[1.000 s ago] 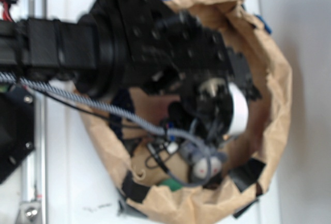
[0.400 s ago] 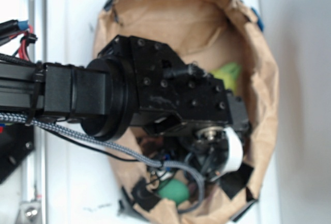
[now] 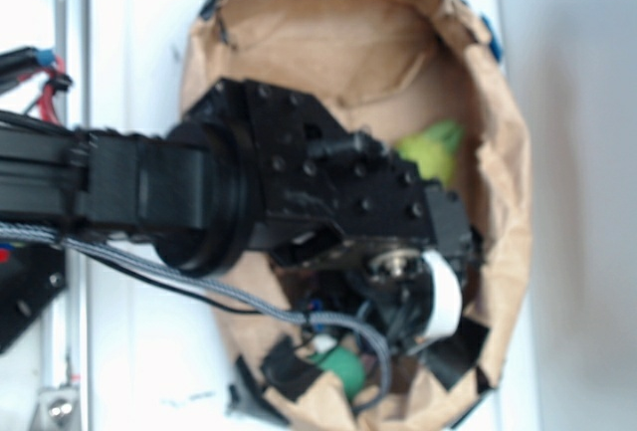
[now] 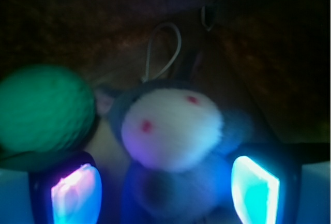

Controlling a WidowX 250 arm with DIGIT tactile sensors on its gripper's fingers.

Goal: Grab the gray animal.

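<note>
the gray animal (image 4: pixel 173 131) lies at the bottom of the brown paper bag (image 3: pixel 498 212), face up toward the wrist camera, its white face patch with two red dots filling the middle of that view. the pincer (image 4: pixel 165 188) is released: its two glowing fingers (image 4: pixel 75 193) stand apart at about 8 and 4 o'clock in the wrist view, with the toy's lower body between them. whether the pads touch the plush yet cannot be told. a green ball (image 4: pixel 44 107) sits at 9 o'clock of the toy, just beside its ear and close above the left finger. a thin cord loop (image 4: pixel 163 50) rises at 12 o'clock of the head.

in the exterior view the arm (image 3: pixel 249 192) reaches into the bag and hides the toy; a lime-green plush (image 3: pixel 433 149) shows at 1 o'clock of the wrist, and the green ball peeks out at 6 o'clock.

the step in hand looks like the closing. to do it well, keep the pincer centred on the body, sink a touch lower so the pads catch the bulk and not only fur, and keep the left finger clear of the ball so it is not pinched along. close firmly, as plush compresses, then lift straight up.
</note>
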